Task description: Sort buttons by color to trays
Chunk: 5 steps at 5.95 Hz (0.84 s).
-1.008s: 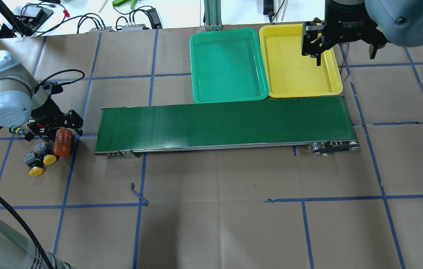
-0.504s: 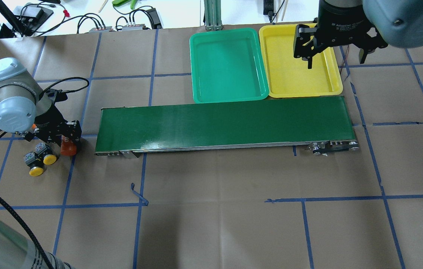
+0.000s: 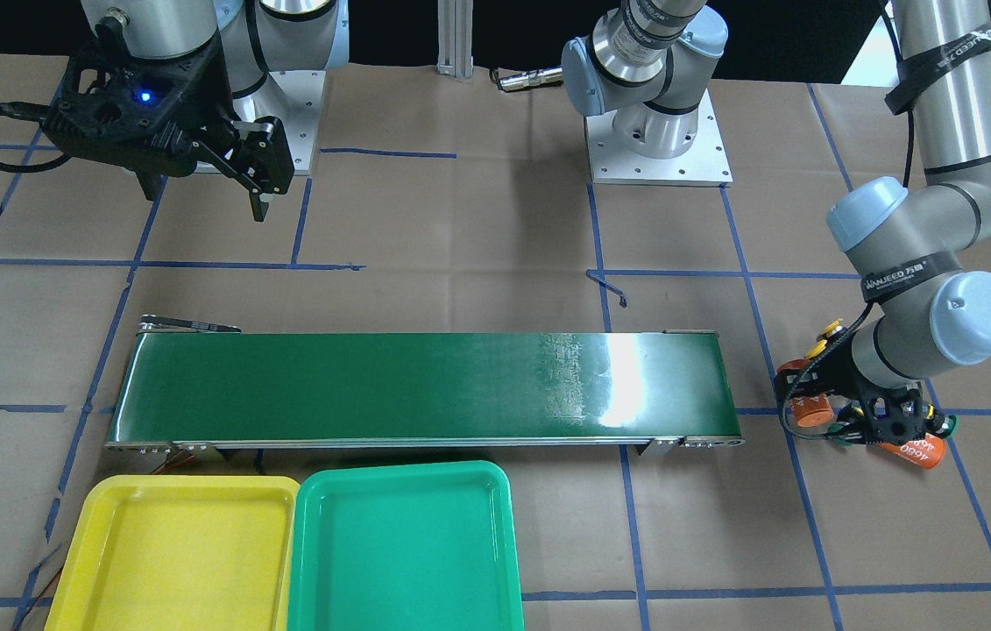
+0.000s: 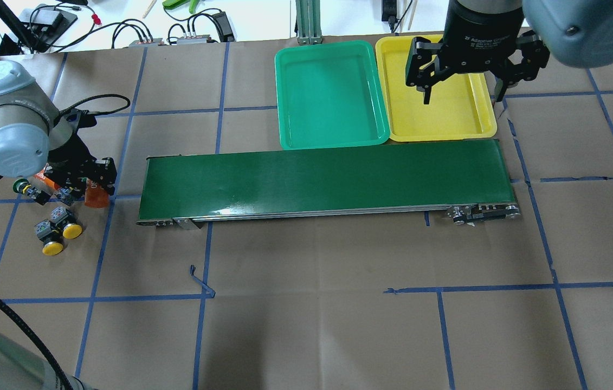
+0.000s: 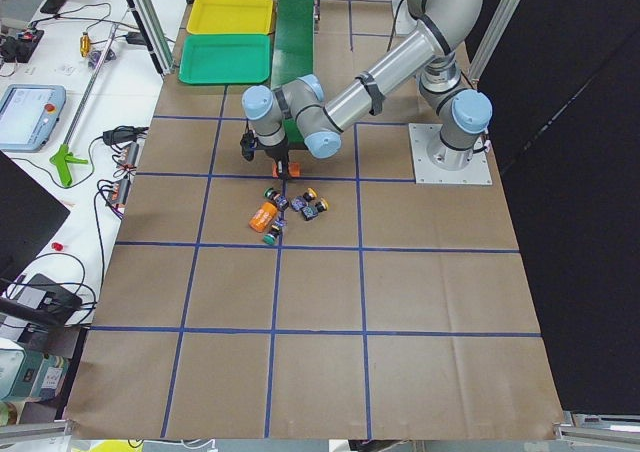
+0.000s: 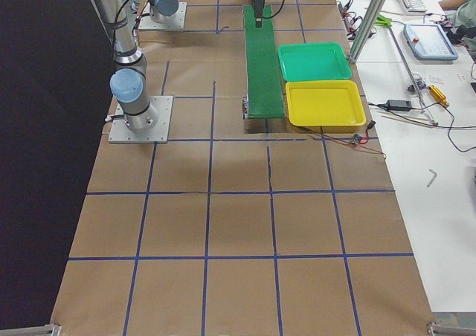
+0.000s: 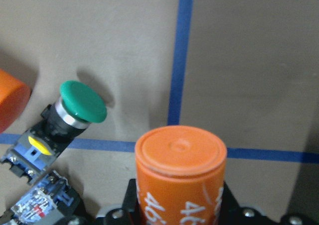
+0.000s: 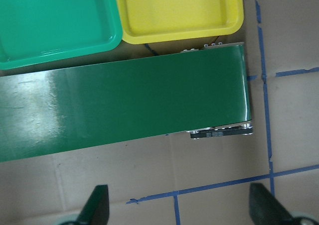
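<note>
Nearby, two yellow buttons (image 4: 72, 231) lie on the worktop (image 4: 311, 303) at eight o'clock from the conveyor belt (image 4: 328, 181). Just beyond, the left hand (image 4: 92, 187) grasps an orange cylinder (image 4: 96, 198), with a green button (image 4: 20, 186) at its nine o'clock. Farthest, the right hand (image 4: 462, 93) hangs released over the conveyor belt, the green tray (image 4: 333, 144) at ten o'clock.

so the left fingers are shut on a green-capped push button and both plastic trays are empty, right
Not quite. The left fingers are shut on an orange cylinder marked 4680, not a button. The left wrist view shows it between them, with the green-capped push button lying loose on the paper beside it. The yellow plastic tray and the green plastic tray are both empty.
</note>
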Available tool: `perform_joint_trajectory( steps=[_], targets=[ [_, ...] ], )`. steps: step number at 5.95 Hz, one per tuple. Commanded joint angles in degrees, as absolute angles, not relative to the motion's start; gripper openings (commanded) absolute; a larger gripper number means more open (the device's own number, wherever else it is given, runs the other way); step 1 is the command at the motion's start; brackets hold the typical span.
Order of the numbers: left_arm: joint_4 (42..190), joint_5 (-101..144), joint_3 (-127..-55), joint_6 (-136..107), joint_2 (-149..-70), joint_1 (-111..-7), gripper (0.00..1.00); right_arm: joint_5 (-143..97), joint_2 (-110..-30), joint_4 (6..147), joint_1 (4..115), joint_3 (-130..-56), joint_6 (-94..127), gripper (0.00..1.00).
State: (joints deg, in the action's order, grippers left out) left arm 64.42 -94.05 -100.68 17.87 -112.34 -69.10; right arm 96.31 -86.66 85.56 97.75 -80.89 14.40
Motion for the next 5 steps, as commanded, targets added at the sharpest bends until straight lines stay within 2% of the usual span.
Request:
perform_joint_trajectory(
  steps=[1, 3, 5],
  targets=[
    [69.1, -93.7, -96.5, 17.2, -109.9, -75.8, 0.12, 91.6, -85.7, 85.4, 97.7, -80.9, 13.0, 1.0],
    [70.1, -93.6, -95.9, 10.8, -109.2, -79.9, 0.11, 87.9, -85.6, 85.6, 97.2, -80.9, 8.4, 1.0],
    [71.7, -94.1, -97.1, 35.2, -108.2, -88.7, 0.07, 87.5, -85.3, 85.3, 97.1, -81.0, -0.2, 1.0]
  ],
)
